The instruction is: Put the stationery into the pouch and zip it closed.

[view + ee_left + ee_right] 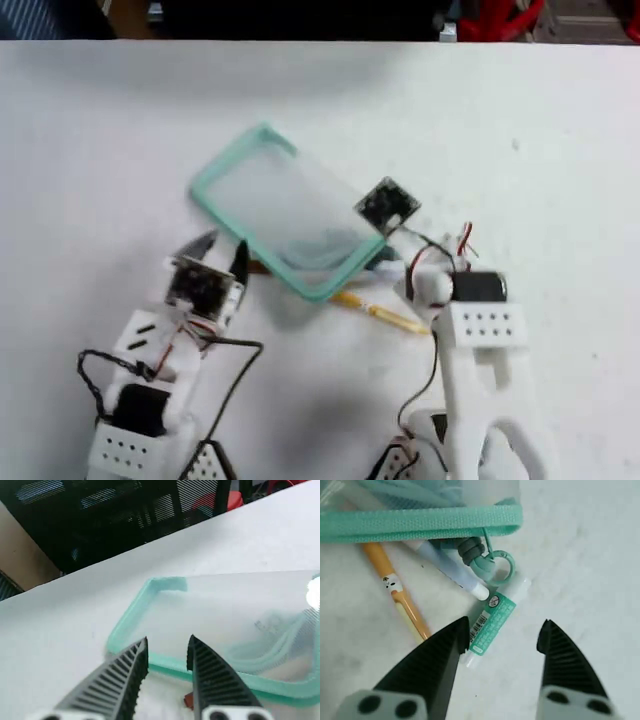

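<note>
The translucent pouch (285, 210) with a teal border lies slanted in the middle of the table. My left gripper (167, 645) is open and empty just short of the pouch's (225, 615) long teal edge. My right gripper (505, 625) is open above a green-labelled stick (495, 617) lying on the table by the pouch's corner. Next to the stick are a white and pale-blue pen (450, 570) and an orange pencil (395, 590), both partly tucked under the pouch's edge (420, 522). A teal ring pull (497, 567) hangs from that corner.
The pencil's yellow end (385, 313) sticks out from under the pouch towards the right arm's base (485, 325). A small red-brown object (189, 700) sits on the table below my left fingers. The table's far edge (320, 42) runs along the back.
</note>
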Available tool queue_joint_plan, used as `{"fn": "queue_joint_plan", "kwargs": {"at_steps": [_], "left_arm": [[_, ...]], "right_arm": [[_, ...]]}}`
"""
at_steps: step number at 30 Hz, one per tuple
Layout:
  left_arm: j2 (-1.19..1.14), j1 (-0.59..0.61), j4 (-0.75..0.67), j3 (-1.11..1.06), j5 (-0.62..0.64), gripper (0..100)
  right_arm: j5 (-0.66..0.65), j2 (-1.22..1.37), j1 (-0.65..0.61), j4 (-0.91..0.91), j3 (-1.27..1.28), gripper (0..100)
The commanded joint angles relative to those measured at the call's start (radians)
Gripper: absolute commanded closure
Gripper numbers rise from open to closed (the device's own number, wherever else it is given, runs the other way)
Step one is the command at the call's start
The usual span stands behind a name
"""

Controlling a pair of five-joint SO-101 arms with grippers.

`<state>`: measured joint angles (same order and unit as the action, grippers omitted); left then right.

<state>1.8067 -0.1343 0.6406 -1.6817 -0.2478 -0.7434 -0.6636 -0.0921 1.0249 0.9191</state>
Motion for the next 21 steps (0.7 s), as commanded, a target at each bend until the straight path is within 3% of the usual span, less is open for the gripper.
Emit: {"fn": "queue_joint_plan", "kwargs": {"at_steps": [1, 9, 16, 21], "left_arm": [[0.002, -0.042, 0.005, 0.006, -0.028, 86], [0.002, -0.042, 0.005, 0.006, -0.029, 86], [0.002, -0.042, 0.005, 0.005, -0.031, 86], [0.002, -0.041, 0.005, 0.005, -0.031, 86]], "right_arm": [[0.044, 0.065, 0.001, 0.035, -0.112, 77.9], [0.117, 0.147, -0.033, 0.168, -0.256, 87.5], [0.199, 0.259, -0.033, 0.282, -0.384, 69.0], [0.195, 0.351, -0.061, 0.291, -0.451, 70.7]]}}
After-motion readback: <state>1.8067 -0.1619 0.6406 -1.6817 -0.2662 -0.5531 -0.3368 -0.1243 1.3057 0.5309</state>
